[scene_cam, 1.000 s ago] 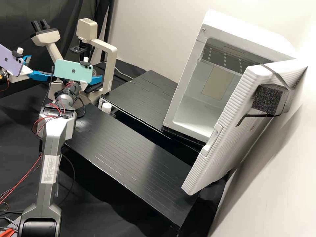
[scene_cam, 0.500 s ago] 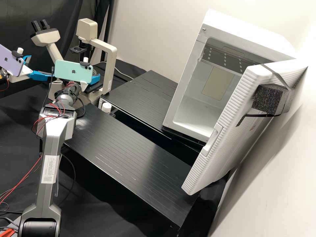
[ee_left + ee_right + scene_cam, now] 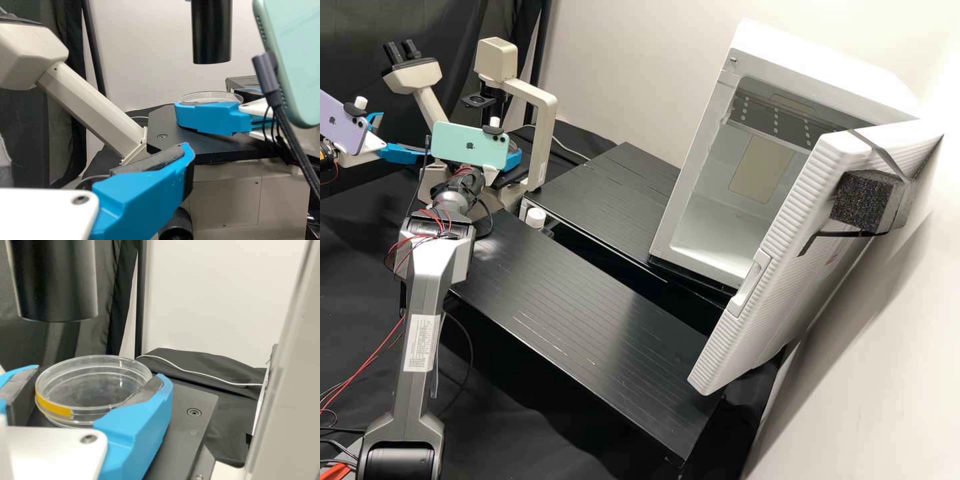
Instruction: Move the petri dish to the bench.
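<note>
Petri dish (image 3: pixel 95 385) is at the microscope (image 3: pixel 550 127), over its black stage (image 3: pixel 190 412), between the fingers of the right gripper (image 3: pixel 513 160). Those fingers are drawn in on the dish from opposite sides, their dark pads (image 3: pixel 146 391) against its wall. I cannot tell whether its base touches the stage. The dish is clear and looks level, with a yellow strip (image 3: pixel 54 408) on its side. A black tube (image 3: pixel 55 282) hangs above the stage.

The left gripper (image 3: pixel 403 135) is near the microscope too, at the left of the high view, its fingers wide apart with nothing between them. In the left wrist view, one of its fingers (image 3: pixel 145 200) is near the stage, apart from the dish.

A green phone (image 3: pixel 468 143) is mounted over the right gripper and a purple phone (image 3: pixel 341 123) over the left one. The right arm (image 3: pixel 425 280) runs up the left part of the high view, over the black surface (image 3: pixel 360 267).

To the right of the microscope in the high view are two black boards, a near one (image 3: pixel 587 313) and a far one (image 3: pixel 613 193), with a small white knob (image 3: pixel 535 217) between them. A white cabinet (image 3: pixel 833 77) stands with its door (image 3: pixel 780 267) open; a foam block (image 3: pixel 860 202) is strapped to the door.
</note>
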Tool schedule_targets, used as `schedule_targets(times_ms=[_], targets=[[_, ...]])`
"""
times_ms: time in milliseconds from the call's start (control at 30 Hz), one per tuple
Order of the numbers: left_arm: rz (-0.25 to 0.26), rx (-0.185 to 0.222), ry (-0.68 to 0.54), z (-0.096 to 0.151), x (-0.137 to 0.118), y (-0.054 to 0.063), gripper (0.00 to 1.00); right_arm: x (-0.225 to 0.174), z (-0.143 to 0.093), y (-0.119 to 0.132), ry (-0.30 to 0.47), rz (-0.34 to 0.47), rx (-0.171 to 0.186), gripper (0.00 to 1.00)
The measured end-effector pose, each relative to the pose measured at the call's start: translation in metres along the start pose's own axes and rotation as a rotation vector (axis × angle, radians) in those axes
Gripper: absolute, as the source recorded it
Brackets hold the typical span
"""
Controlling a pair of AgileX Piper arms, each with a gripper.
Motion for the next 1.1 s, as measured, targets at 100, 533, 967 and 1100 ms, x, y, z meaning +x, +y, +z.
schedule_targets(times_ms=[100,533,967,1100], targets=[[0.0,0.0,0.0,0.0,0.0,0.0,1.0,0.0,0.0,0.0,0.0,0.0,0.0,0.0],[0.0,0.0,0.0,0.0,0.0,0.0,1.0,-0.011,0.006,-0.002,0.031,-0.008,0.007,0.0],[0.0,0.0,0.0,0.0,0.0,0.0,1.0,-0.069,0.009,0.015,0.077,0.012,0.043,0.0],[0.0,0.0,0.0,0.0,0.0,0.0,1.0,-0.084,0.014,0.015,0.072,0.023,0.036,0.0]])
